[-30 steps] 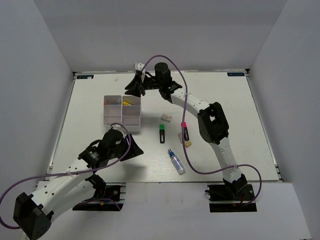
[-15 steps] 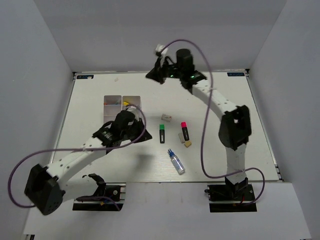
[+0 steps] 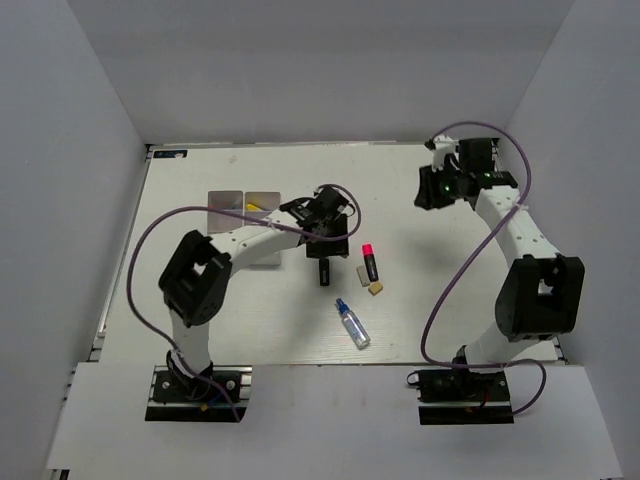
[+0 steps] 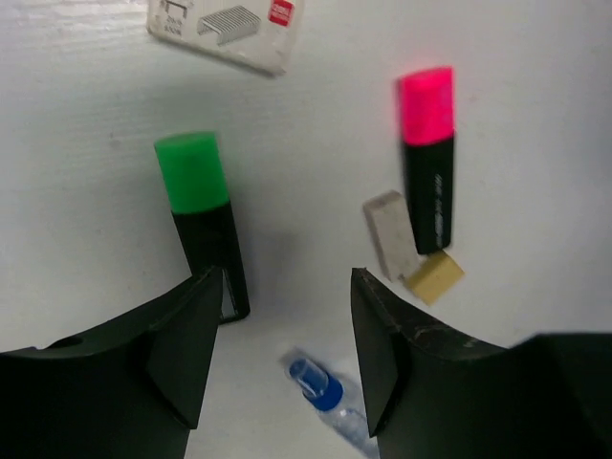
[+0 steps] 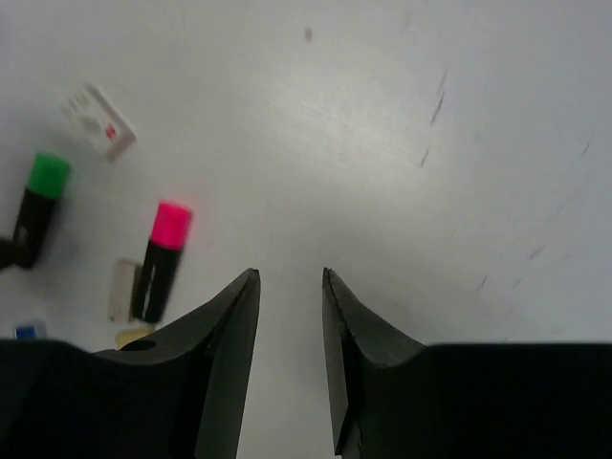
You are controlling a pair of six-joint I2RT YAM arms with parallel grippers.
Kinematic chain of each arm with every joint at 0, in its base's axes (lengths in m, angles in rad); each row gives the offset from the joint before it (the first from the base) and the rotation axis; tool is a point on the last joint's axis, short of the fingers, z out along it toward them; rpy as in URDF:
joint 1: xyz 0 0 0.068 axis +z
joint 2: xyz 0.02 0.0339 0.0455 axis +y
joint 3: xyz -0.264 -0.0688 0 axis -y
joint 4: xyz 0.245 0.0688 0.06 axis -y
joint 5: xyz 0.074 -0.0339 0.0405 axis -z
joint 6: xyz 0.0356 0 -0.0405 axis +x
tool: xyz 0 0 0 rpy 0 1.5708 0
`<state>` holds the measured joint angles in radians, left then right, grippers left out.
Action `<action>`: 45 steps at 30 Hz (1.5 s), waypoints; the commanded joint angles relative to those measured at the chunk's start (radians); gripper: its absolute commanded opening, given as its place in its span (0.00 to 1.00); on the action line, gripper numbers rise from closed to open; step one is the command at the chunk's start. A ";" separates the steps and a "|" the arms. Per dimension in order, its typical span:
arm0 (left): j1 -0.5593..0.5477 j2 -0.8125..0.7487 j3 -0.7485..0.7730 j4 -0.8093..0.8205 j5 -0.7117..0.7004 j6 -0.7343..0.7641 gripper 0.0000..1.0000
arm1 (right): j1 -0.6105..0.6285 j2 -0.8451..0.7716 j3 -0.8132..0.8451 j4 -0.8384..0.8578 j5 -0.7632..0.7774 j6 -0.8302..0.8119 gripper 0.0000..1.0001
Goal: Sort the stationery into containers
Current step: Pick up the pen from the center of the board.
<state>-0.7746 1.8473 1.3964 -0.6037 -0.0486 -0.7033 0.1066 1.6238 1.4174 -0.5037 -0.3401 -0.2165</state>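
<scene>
L end effector (image 4: 284, 325): part open, empty, over green highlighter (image 4: 203, 220). R end effector (image 5: 289, 316): part open, empty. Risk: I clip highlighter off-centre, it rolls.

Glue bottle (image 4: 316, 384) near btm edge

A white tabletop (image 3: 200, 170) spreads beneath the left gripper (image 4: 287, 287) and the right gripper (image 5: 290, 277). Ahead of the right gripper's fingertips it carries a dark speck (image 5: 308, 34), with thin scratches (image 5: 438, 103) further to the right. Grey walls (image 3: 100, 90) enclose the table on three sides, well apart from both grippers. A small label (image 3: 170, 153) sits at the far corner beyond the left gripper and a second label (image 3: 475, 148) just beyond the right gripper.
</scene>
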 commanded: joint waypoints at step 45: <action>0.107 -0.304 0.000 -0.021 -0.270 0.006 0.00 | -0.090 -0.314 -0.416 0.005 -0.223 -0.012 0.58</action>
<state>-0.7063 1.6543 1.4574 -0.6693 -0.1871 -0.6380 0.0189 1.3312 1.0138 -0.5213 -0.5293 -0.2176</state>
